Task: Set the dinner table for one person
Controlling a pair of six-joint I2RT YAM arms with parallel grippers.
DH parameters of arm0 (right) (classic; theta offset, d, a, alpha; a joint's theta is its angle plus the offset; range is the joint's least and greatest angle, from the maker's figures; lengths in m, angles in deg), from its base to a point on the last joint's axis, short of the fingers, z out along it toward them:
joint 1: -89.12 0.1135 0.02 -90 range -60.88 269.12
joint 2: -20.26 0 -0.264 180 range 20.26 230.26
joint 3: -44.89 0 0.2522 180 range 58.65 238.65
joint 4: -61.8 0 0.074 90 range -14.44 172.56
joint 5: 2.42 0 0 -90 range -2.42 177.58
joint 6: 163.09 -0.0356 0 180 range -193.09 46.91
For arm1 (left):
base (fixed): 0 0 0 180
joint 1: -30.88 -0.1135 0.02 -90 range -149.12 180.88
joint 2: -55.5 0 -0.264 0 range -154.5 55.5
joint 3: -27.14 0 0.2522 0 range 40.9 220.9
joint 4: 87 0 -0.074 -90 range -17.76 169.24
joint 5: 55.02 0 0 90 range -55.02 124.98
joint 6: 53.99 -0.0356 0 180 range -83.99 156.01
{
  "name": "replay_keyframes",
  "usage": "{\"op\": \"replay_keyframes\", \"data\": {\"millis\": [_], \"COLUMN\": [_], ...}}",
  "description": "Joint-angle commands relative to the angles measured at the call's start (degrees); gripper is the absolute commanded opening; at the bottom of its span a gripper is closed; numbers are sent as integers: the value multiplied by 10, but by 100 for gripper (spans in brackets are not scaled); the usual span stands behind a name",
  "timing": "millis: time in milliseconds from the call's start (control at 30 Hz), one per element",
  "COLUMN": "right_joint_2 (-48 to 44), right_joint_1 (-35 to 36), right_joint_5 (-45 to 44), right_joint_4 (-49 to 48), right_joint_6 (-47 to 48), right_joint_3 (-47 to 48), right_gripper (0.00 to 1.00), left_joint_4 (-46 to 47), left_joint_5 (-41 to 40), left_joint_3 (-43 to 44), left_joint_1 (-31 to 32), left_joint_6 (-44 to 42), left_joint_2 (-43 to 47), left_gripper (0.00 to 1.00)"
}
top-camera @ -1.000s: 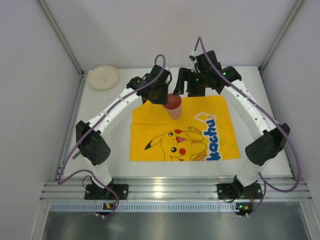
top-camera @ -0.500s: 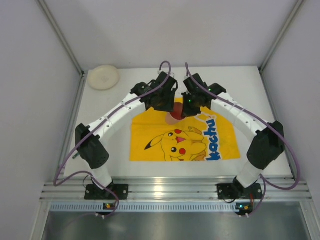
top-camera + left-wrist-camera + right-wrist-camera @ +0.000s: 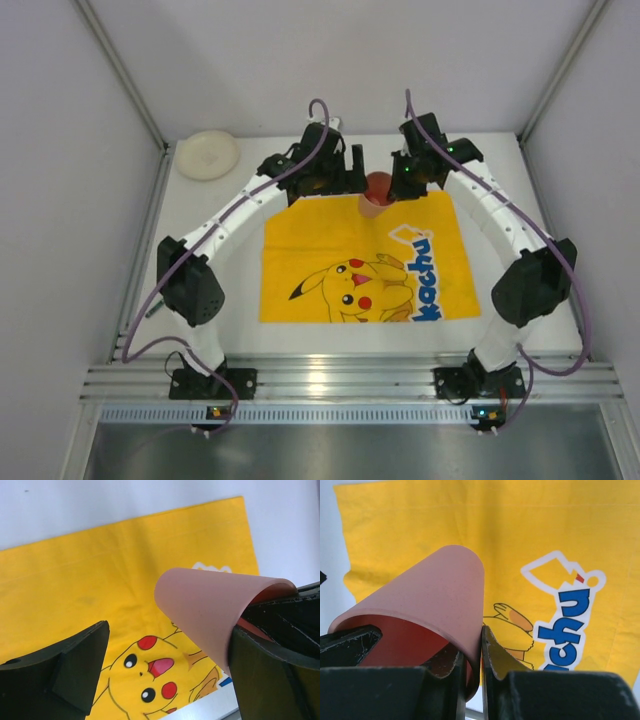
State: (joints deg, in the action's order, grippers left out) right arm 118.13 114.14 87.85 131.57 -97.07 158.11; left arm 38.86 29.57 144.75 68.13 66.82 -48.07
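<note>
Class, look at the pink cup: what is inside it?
One finger of the right gripper reaches inside the cup, pinching its wall. Its red inside shows; the bottom is hidden.

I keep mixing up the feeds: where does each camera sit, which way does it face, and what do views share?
Top: above and behind the bases, facing down on the table; left arm and right arm show whole.
Left wrist: on the left arm, facing down at mat and cup; left gripper, open, frames them.
Right wrist: facing down at the mat; right gripper pinches the cup's wall.
Shared: all three show cup and mat.
</note>
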Motion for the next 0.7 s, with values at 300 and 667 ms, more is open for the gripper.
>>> {"op": "replay_keyframes", "data": {"millis": [300,667], "right_joint_2": [32,129], "right_joint_1": [-188,-197], "right_joint_5": [-155,-127], "right_joint_4": [98,90], "right_joint_6": [-10,-28], "right_joint_3": [60,63], "right_gripper": [0,0], "left_joint_4": [-12,311], "left_joint_5": [-103,524], "left_joint_3": [101,38], "left_joint_1": [-240,-278], "left_joint_6": [-33,112], "left_joint_2": [-183,-208], "left_gripper": [97,98]}}
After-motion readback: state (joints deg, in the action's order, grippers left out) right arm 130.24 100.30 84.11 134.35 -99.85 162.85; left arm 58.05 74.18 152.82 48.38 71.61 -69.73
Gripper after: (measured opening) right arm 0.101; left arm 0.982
